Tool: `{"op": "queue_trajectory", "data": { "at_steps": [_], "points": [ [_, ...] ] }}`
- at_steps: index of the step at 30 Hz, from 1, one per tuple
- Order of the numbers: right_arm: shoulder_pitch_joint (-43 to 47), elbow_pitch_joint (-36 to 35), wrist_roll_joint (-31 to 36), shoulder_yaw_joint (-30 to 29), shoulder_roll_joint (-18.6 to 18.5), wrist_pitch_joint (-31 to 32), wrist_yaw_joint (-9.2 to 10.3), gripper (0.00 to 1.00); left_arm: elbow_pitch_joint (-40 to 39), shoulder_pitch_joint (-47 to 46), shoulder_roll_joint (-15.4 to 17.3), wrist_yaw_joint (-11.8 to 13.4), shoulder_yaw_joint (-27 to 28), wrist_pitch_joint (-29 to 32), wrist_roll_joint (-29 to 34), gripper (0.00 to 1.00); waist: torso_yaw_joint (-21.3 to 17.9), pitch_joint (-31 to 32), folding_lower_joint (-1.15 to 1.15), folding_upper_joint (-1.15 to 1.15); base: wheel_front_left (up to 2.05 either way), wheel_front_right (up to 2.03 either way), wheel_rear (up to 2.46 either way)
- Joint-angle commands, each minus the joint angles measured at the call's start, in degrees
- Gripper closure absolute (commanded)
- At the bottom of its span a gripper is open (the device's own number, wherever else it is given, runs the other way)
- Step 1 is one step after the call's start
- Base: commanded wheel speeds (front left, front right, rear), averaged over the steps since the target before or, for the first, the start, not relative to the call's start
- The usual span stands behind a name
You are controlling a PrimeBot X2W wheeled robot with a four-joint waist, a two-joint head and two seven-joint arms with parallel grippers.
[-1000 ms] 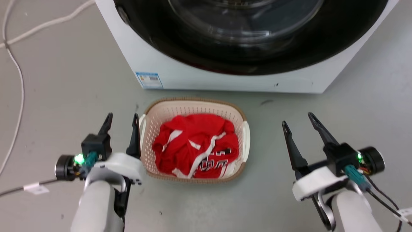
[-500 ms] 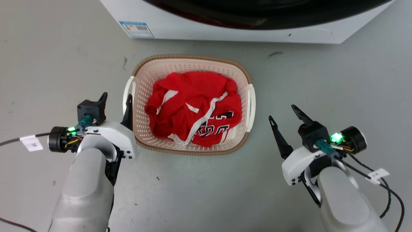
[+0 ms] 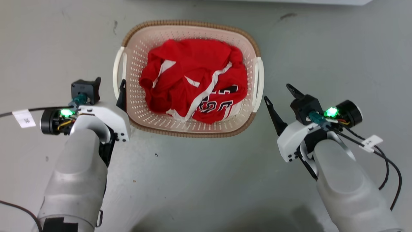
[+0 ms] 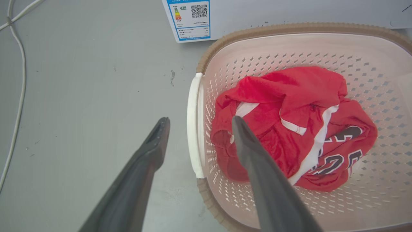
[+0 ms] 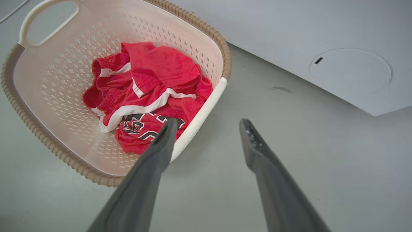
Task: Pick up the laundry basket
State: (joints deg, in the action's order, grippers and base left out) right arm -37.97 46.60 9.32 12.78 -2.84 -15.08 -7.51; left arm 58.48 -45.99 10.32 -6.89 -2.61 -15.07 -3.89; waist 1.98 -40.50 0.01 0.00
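The laundry basket (image 3: 190, 23) stands on the grey floor, cream and perforated with a brown rim, and holds a crumpled red jersey (image 3: 193, 80). My left gripper (image 3: 110, 81) is open at the white left handle (image 3: 116, 72). In the left wrist view this gripper (image 4: 200, 120) straddles that handle (image 4: 193, 145) from above, one finger outside and one over the basket's (image 4: 289, 48) inside. My right gripper (image 3: 276, 91) is open just right of the right handle (image 3: 259, 83). In the right wrist view the right gripper (image 5: 208, 121) hangs over the floor, its inner finger at the handle (image 5: 199, 116).
The white washing machine's base (image 5: 322, 38) stands right behind the basket, with a label sticker (image 4: 190, 19) on its corner. A white cable (image 4: 19, 80) runs along the floor at the far left. Open grey floor lies on both sides and in front.
The head camera has tilted down, so the washing machine has slid out at the top. Both open grippers have closed in on the basket's handles, the right one most.
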Motion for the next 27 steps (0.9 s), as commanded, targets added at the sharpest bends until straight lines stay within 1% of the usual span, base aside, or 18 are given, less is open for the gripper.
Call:
{"op": "queue_trajectory", "data": {
  "at_steps": [1,14,21,27],
  "points": [
    [-1.29,0.52,-0.45,0.32,-0.08,-0.13,0.04,0.00,0.21,-1.20,0.20,-0.10,-0.08,-0.16,-0.20,0.00,0.18,-1.36,-0.01,0.00,0.00,0.00,0.00],
    [-8.12,7.72,-3.65,2.32,-0.07,-0.13,0.04,0.00,3.16,-6.24,0.43,-0.33,-2.20,-0.15,0.30,0.00,1.50,-6.70,-0.01,0.00,0.00,0.00,0.00],
    [-11.14,9.37,-4.58,3.55,-0.07,-0.13,0.04,0.00,5.22,-9.06,0.31,-0.43,-3.88,-0.16,0.68,0.00,1.92,-9.03,-0.01,0.00,0.00,0.00,0.00],
    [-13.59,11.51,-4.02,4.42,-0.07,0.14,0.04,0.00,6.73,-11.02,-0.48,-0.42,-5.49,-0.15,0.56,0.00,2.61,-10.91,-0.01,0.00,0.00,0.00,0.00]
  ]
}}
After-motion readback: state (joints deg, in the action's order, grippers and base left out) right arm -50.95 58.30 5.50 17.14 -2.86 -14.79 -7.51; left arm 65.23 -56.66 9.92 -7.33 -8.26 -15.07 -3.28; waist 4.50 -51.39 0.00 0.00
